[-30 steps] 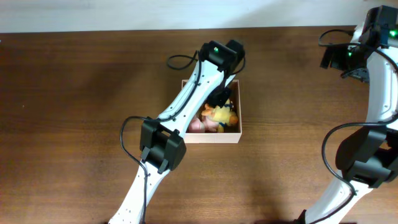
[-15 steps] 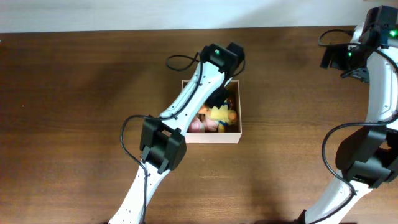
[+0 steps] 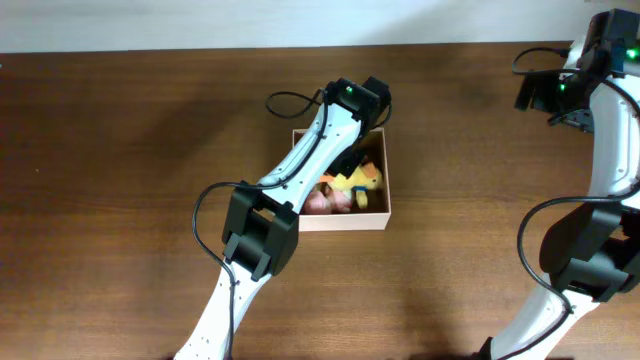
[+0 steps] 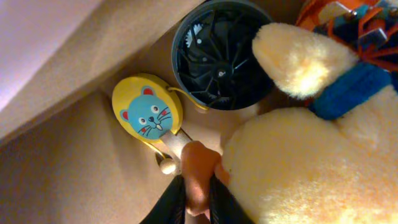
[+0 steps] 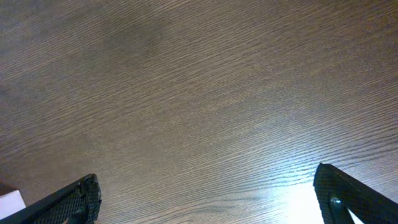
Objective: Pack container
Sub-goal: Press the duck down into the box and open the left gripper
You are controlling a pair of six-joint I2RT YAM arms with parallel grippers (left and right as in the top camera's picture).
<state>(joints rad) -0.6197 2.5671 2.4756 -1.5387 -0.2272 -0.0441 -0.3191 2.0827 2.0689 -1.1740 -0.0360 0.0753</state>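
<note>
The container (image 3: 341,219) is a square shallow cardboard box with white outer walls and a tan inside, at mid table. Inside lie a yellow plush toy (image 3: 358,178) with a blue collar, pink toys (image 3: 322,200), a black fan wheel (image 4: 221,53) and a yellow disc with a blue cat face (image 4: 147,112). My left gripper (image 4: 198,186) reaches down into the box and is shut on an orange-pink part of the plush toy (image 4: 298,168). My right gripper (image 5: 208,196) is open and empty above bare wood at the far right (image 3: 560,95).
The dark wooden table (image 3: 120,150) surrounds the box. The left arm (image 3: 300,165) lies across the box's left half and hides part of its contents. A pale wall edge (image 3: 200,25) runs along the table's back.
The yellow plush toy has shifted only slightly in the box. The right arm has not moved.
</note>
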